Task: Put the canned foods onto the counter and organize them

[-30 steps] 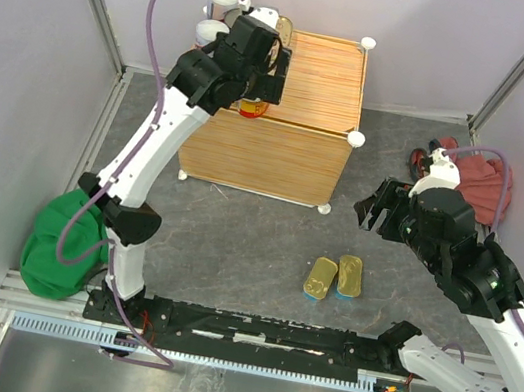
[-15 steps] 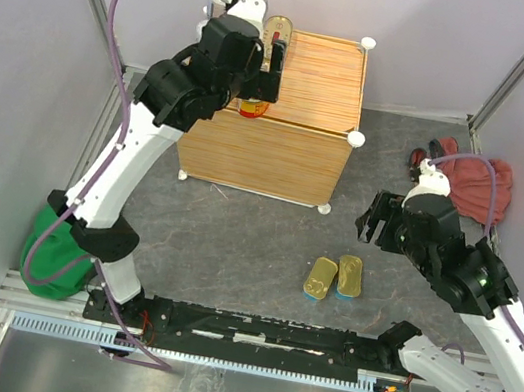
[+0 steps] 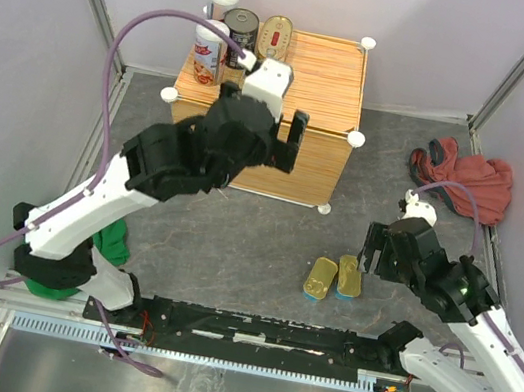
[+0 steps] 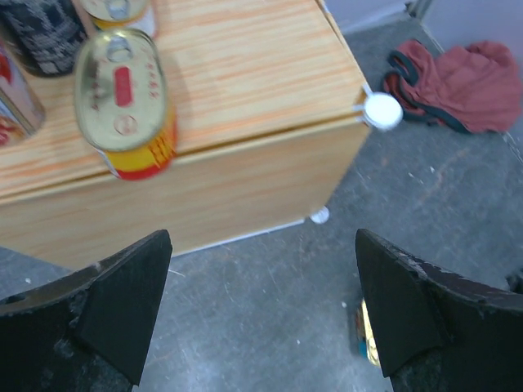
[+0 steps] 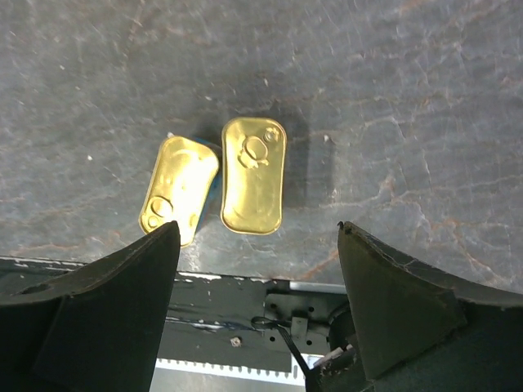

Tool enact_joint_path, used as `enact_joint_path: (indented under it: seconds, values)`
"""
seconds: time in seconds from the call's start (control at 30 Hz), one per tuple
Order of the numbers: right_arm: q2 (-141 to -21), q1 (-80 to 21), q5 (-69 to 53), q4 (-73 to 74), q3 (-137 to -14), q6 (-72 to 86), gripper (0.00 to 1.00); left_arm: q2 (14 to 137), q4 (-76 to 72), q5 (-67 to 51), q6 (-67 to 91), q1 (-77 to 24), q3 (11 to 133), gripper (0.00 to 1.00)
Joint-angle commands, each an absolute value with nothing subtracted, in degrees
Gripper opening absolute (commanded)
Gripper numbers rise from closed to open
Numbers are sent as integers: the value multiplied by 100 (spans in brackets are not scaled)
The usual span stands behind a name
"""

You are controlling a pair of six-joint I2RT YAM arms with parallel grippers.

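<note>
A: So, what moved in the last second?
B: Mostly the left hand (image 4: 261, 245). It was up over the left side of the counter (image 3: 324, 75); now it has drawn away toward the front, fingers spread wide and holding nothing.
A: And the can it was busy with?
B: Left behind. One oval gold-red tin (image 4: 122, 98) lies flat on the counter near the front edge, clear of the hand. Behind it sit the dark round tin (image 3: 239, 28), the second oval tin (image 3: 277, 34) and the two red-white cylinders (image 3: 210, 50).
A: So five are up, by my count. The rest?
B: Two rectangular gold-blue tins (image 5: 253, 175) lie side by side on the tabletop (image 5: 409, 98). The right hand (image 5: 260, 227) has come down over them, released and empty, so I'd guess they go next
</note>
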State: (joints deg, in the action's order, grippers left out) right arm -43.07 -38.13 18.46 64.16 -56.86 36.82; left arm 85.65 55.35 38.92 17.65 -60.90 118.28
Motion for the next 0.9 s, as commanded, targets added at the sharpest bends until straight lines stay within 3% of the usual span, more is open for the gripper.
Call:
enact_joint_path:
  seconds: [0.0,0.2,0.4,0.6,0.87]
  values:
    - [-4130,-3794,1818,6604,-5352,3907,86,8090,5044,4620,2328,-6891,11036,99]
    - [-3974,-3794,1677,6582,-4955,4184,87,8001,4877,5109,3007,-8174,9935,99]
    - [-3970,-3795,1451,6409,-4706,4457,87,7749,4430,4890,3541,-8545,8563,99]
    - [-4068,-3794,1420,6243,-4482,4696,87,7238,2813,4262,3716,-8663,6795,99]
    - [-4005,-3793,1686,6321,-4588,5156,86,7504,905,3720,3430,-9007,5292,99]
